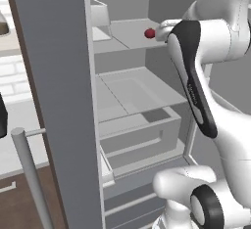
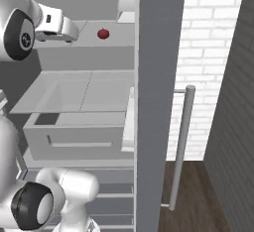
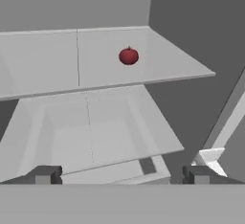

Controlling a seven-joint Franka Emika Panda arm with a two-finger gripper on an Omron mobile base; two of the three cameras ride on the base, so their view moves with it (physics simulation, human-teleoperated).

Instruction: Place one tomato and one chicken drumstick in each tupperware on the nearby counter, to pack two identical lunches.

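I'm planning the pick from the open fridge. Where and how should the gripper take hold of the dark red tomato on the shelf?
Grip the tomato across its round middle, fingers on opposite sides, coming in level from the open front of the shelf. It sits alone with its stem up, free on all sides. The gripper, open, already faces it and stands clear of it.

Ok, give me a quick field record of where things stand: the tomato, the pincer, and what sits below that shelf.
tomato: dark red tomato alone on a grey fridge shelf, upright, stem up
pincer: pincer open, holding nothing, short of the tomato and aimed toward the shelf
below shelf: open grey drawer; no contents visible
fridge door: door swung open
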